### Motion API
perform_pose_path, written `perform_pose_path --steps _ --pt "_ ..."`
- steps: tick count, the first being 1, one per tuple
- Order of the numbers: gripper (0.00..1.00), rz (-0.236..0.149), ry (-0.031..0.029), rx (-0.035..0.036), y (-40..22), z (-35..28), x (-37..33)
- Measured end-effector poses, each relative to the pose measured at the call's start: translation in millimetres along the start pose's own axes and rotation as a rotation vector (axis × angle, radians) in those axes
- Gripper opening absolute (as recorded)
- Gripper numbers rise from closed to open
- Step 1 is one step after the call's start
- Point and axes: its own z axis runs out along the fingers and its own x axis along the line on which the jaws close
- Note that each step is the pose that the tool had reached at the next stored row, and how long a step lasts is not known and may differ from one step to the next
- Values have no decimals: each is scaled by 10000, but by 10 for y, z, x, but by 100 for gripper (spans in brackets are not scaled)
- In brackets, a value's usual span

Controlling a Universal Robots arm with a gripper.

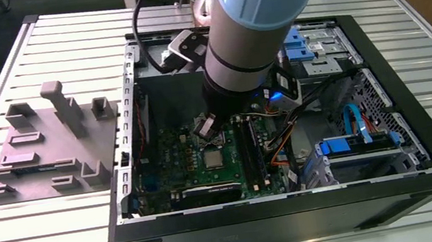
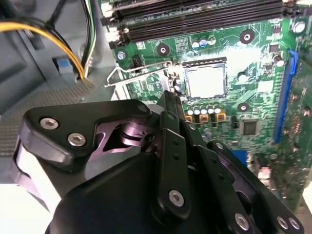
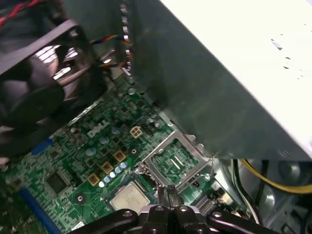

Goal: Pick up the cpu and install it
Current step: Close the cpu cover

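The cpu [image 2: 205,81], a small silvery square, lies flat in its socket on the green motherboard [image 2: 253,63]; it also shows in the first wrist view [image 3: 128,199] and in the exterior view [image 1: 213,158]. The socket's metal frame [image 3: 175,156] is swung open beside it, as the second wrist view also shows [image 2: 134,80]. My gripper [image 2: 168,97] hangs low inside the computer case, its thin fingertips [image 3: 168,191] pressed together with nothing between them. They sit just beside the cpu, over the edge between the socket and the open frame. In the exterior view, the gripper [image 1: 206,125] is just above the socket.
The grey power-supply box [image 3: 219,73] rises close beside the gripper. A black fan [image 3: 34,92] stands on the other side. Long memory slots [image 2: 195,19] and yellow cables [image 2: 58,44] run near the socket. A grey-purple fixture block [image 1: 50,150] sits on the slatted table at the exterior view's left.
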Motion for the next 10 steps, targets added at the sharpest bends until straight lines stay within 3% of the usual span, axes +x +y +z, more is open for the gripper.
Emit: perform_pose_path --steps 3,10 --pt "11 -448 86 -33 -3 6 -1" --pt "11 -552 58 15 -114 4 -120"
